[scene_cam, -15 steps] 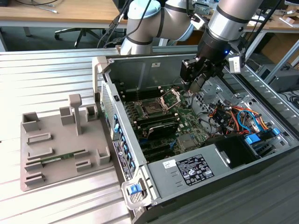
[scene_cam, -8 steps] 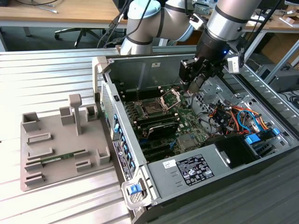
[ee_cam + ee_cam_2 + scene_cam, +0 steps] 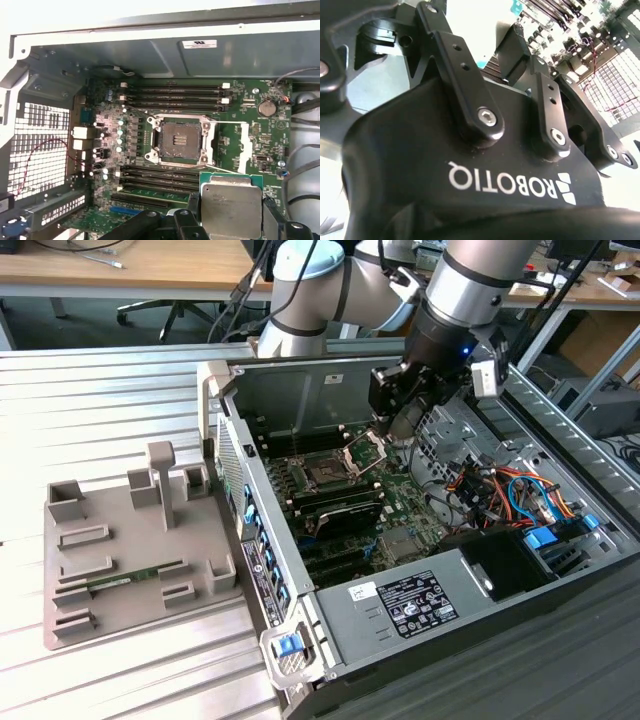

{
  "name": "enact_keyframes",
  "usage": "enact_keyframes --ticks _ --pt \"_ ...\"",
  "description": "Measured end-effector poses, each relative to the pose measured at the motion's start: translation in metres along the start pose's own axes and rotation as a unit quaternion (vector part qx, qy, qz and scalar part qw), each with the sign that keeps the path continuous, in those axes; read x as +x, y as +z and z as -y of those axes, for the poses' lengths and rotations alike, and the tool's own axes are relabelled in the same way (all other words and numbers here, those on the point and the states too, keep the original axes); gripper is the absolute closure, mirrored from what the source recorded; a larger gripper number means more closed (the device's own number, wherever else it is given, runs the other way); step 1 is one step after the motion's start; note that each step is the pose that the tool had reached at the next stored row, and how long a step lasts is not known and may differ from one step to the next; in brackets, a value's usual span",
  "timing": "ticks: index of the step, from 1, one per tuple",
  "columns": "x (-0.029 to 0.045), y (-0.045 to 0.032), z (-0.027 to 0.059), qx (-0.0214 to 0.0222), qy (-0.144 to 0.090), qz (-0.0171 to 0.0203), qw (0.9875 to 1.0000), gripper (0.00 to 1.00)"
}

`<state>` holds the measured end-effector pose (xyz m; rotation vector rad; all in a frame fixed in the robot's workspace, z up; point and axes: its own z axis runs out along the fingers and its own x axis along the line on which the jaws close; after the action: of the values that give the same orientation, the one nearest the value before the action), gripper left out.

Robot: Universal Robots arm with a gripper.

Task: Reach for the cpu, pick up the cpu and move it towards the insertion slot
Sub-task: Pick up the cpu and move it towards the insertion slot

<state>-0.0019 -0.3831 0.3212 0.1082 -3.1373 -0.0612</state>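
On the exterior view's left I see one grey moulded parts tray point(image 3: 130, 550) lying flat on the ribbed metal tabletop point(image 3: 90, 390). One long thin green memory stick point(image 3: 125, 580) lies in a groove of that tray.

Just beside the tray, toward the exterior view's right, I see one open dark computer case point(image 3: 420, 540) with one green motherboard point(image 3: 385, 505) inside. On the board is one insertion slot point(image 3: 328, 473), a square dark socket ringed by a shiny silver metal frame; its hinged bracket point(image 3: 366, 450) stands raised at the far side. In the first wrist view the slot point(image 3: 179, 140) is uncovered, with four long black memory slots point(image 3: 175, 95) on one side of it and further long slots on the opposite side. One round silver coin battery point(image 3: 267, 107) sits near a board corner.

Further toward the exterior view's right, I see one silver-and-grey robot arm point(image 3: 470, 285) reaching down into the case. Its black tool point(image 3: 405, 410) hangs above the board, just beside the raised bracket.

In the first wrist view I see one cpu point(image 3: 231, 205), a flat square chip with a pale silvery metal face, held between the black fingers point(image 3: 270, 215) of the tool point(image 3: 231, 212). The tool is clamped on the chip's opposite edges. The cpu is near the slot but not over it.

At the exterior view's far right, one bundle of orange, red and blue cables point(image 3: 500, 490) lies inside the case.
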Motion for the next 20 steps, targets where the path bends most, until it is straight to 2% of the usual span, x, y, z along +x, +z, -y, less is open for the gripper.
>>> enact_keyframes --ticks 4,13,20 --pt "0.0066 0.0006 -0.0060 -0.0001 0.000 0.0000 1.0000 0.45" --pt "0.0064 0.0015 -0.0242 0.0000 0.000 0.0000 1.0000 0.45" --pt "0.0061 0.0018 -0.0303 0.0000 0.000 0.0000 1.0000 0.45"
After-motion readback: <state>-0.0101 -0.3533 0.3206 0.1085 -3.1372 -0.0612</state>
